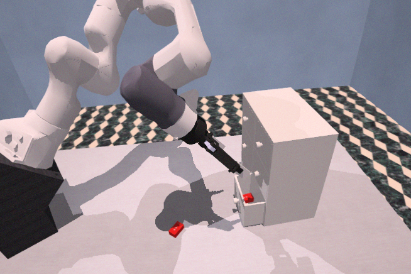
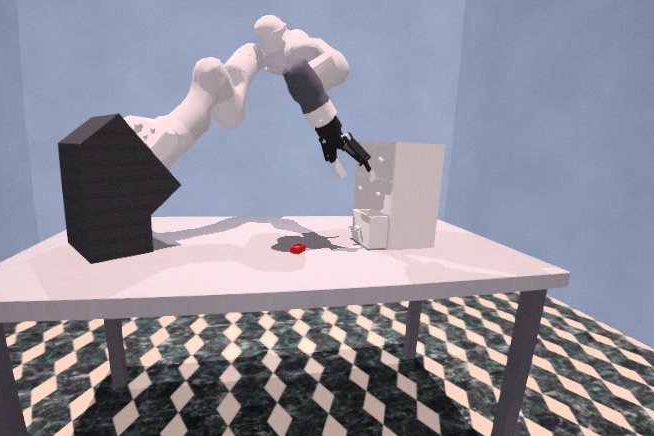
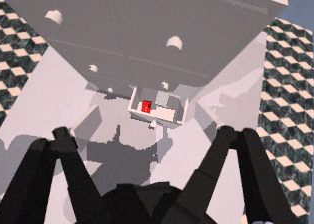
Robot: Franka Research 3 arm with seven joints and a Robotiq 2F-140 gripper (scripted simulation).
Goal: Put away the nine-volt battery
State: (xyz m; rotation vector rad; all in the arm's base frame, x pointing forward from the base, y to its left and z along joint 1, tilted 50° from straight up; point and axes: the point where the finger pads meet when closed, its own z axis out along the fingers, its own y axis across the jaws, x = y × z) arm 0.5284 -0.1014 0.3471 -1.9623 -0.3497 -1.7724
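The pincer [image 2: 349,159] hangs in the air in front of the upper part of the small chest [image 1: 290,154], its fingers spread as wide as they go, with nothing between them and touching nothing. From the wrist view it looks down past the chest's front onto the open bottom drawer [image 3: 158,114], where a red nine-volt battery [image 3: 146,106] lies near one side. In the top view that drawer [image 1: 251,206] stands pulled partway out, the battery [image 1: 248,197] inside it. The loose nine-volt battery [image 1: 176,229] lies on the surface [image 1: 325,242], well apart from the chest, partly in the arm's shadow. The other drawers show only as small knobs [image 1: 259,144]; their contents are hidden. In the exterior view the drawer's inside cannot be made out.
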